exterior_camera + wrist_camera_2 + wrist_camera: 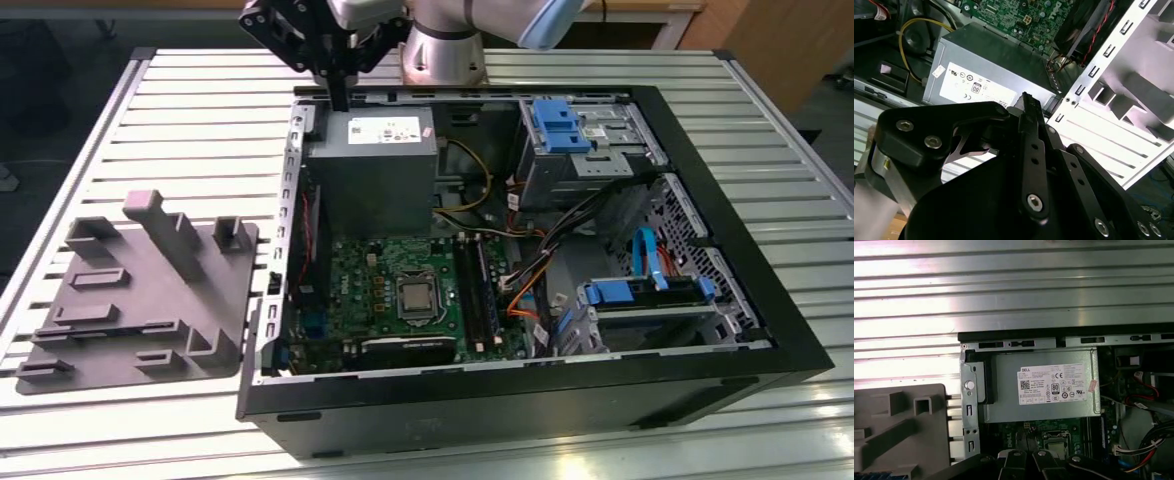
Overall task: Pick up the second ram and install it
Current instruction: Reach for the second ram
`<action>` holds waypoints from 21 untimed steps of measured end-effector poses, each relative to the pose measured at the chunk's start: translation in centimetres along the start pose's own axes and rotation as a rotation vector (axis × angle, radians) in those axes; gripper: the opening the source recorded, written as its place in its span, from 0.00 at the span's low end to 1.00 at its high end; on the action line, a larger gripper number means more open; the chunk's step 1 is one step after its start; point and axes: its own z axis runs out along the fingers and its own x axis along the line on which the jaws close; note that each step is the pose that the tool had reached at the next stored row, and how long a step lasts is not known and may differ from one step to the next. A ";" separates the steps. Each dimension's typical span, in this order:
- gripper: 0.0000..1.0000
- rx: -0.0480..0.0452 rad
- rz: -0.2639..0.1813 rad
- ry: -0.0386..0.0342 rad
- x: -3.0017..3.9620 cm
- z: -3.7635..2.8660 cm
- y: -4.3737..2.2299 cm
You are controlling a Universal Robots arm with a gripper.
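Note:
My gripper (340, 100) hangs over the back edge of the open computer case (534, 405), just above the grey power supply (371, 160). Its black fingers are shut together and point straight down. In the second wrist view the shut gripper (1027, 98) sits over the labelled power supply (994, 65). Nothing is pinched between the pads. The second ram is hidden from me. The green motherboard (387, 290) lies in the case, with long black memory slots (474, 290) beside the processor socket.
A pale grey moulded tray (134, 290) with upright posts lies on the slatted metal table (174, 120) at the exterior view's left. Blue drive brackets (561, 125) and orange and blue cables (527, 290) crowd the case's other half. The case wall (969, 385) stands between tray and power supply.

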 end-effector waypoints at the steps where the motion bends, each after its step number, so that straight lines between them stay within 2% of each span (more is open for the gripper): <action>1: 0.11 0.0000 0.000 0.0000 0.04 0.00 -0.01; 21: 0.11 0.0000 0.000 0.0000 1.40 -0.04 -0.11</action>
